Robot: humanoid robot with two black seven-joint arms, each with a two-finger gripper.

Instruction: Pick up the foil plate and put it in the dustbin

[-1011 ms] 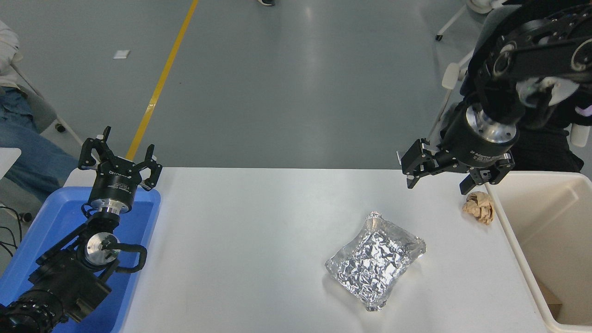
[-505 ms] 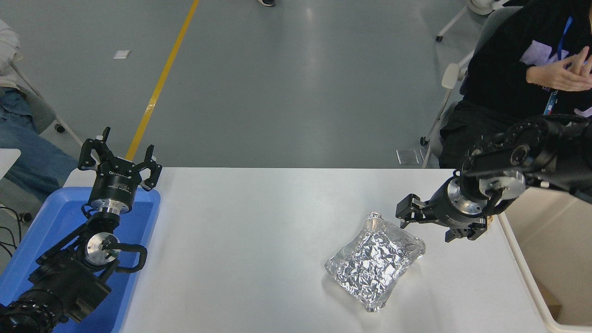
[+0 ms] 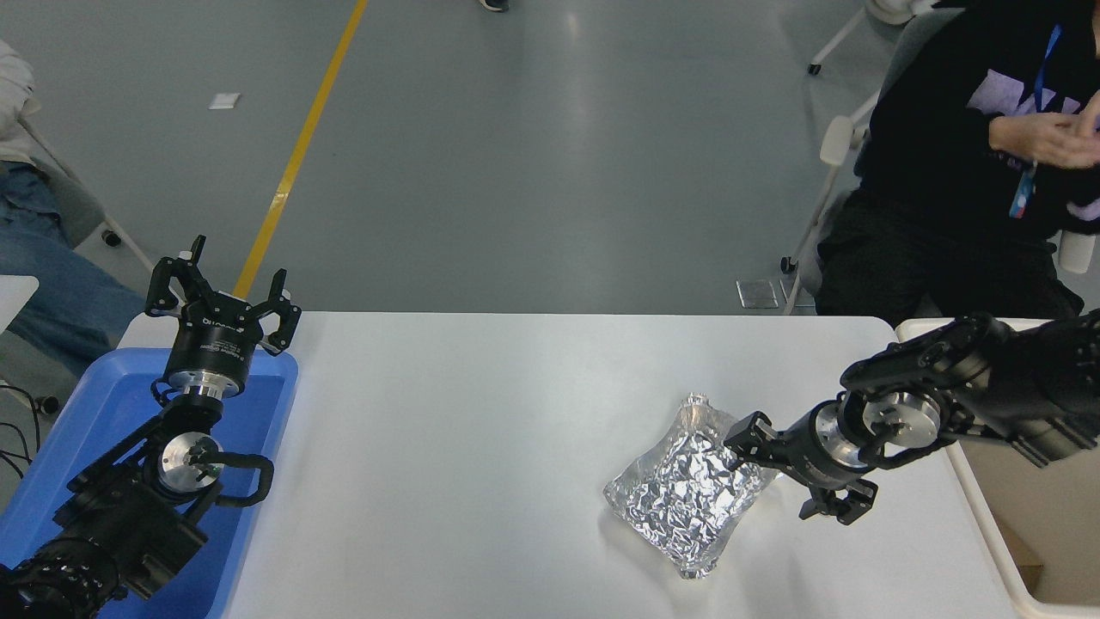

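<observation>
I see my right gripper [image 3: 789,478] with its fingers spread apart, straddling the right edge of the shiny, crinkled silver foil plate [image 3: 687,486]: the far finger [image 3: 746,432] sits over the plate's upper right rim, the near finger [image 3: 838,507] hangs just off its right side. I cannot tell whether either finger touches the foil. The plate lies flat on the white table [image 3: 473,447], right of centre, tilted diagonally. Behind the fingers, the silver wrist and black right arm [image 3: 971,387] run out to the right edge, crossing the rim of the large cream plastic dustbin [image 3: 988,524] that stands against the table's right end, near the plate but apart from it. My left gripper [image 3: 222,297] is parked at the left, fingers spread and pointing away, over the shallow blue plastic tray [image 3: 94,413]. A person in black [image 3: 937,172] sits beyond the far right corner.
</observation>
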